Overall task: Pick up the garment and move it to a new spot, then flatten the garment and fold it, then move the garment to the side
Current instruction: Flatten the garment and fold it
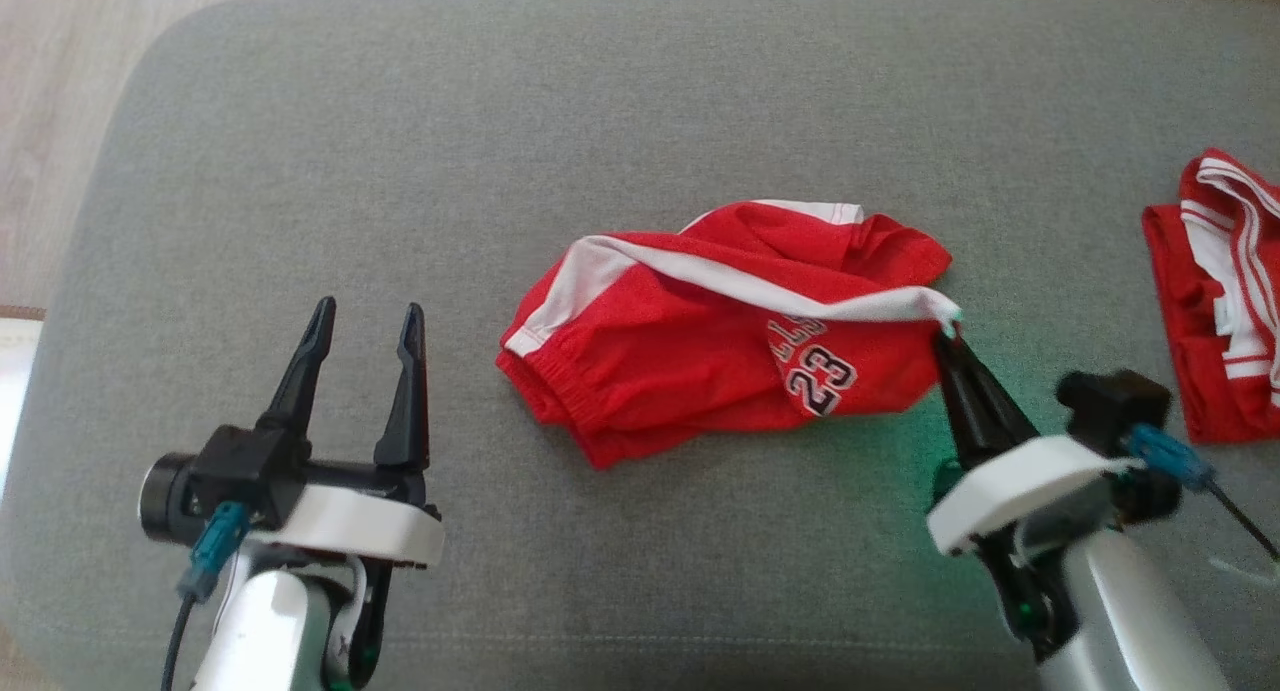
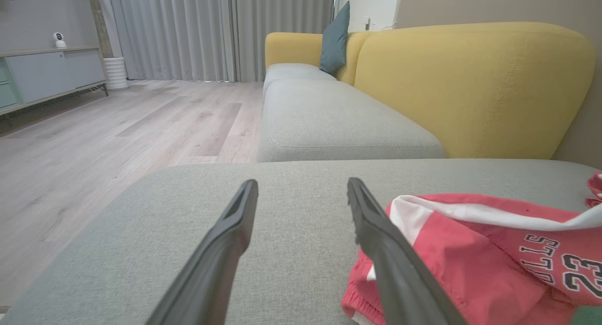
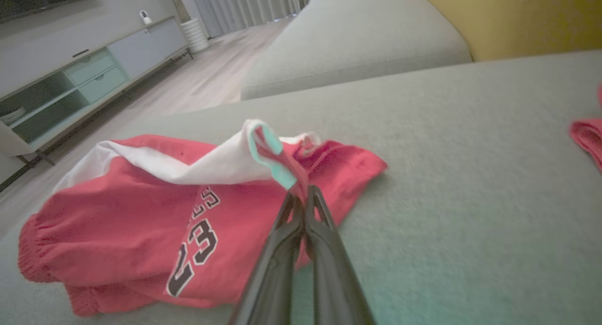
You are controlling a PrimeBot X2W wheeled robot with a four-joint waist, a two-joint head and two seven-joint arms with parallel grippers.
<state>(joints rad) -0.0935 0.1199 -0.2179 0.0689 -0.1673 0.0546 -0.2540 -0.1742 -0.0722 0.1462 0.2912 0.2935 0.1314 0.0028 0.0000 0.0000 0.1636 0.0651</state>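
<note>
Pinching a corner of the crumpled red sports garment (image 1: pixel 700 371) with white trim and a black number 23, the right gripper (image 1: pixel 948 333) has its two long dark fingers clenched together on the tip of the garment's white fabric band (image 1: pixel 720 281). The garment lies in a loose heap near the middle of a wide grey upholstered cushion (image 1: pixel 400 121), with its elastic waistband toward the cushion's left half and the pinched corner toward the right half. That corner is lifted slightly off the cushion and the white band is drawn taut across the heap, which suggests the grip is set at an outer edge so the cloth can hang open when raised, not bunch. The left gripper (image 1: pixel 365 316) hovers above the cushion's left front part, jaws spread wide and grasping nothing, apart from the garment; it seems parked there, ready to take a second corner. A second red and white striped garment (image 1: pixel 1215 301) rests at the cushion's far right edge, well apart from the first. Judging by this, the pick-up is only beginning; moving, flattening and folding are not yet done.
</note>
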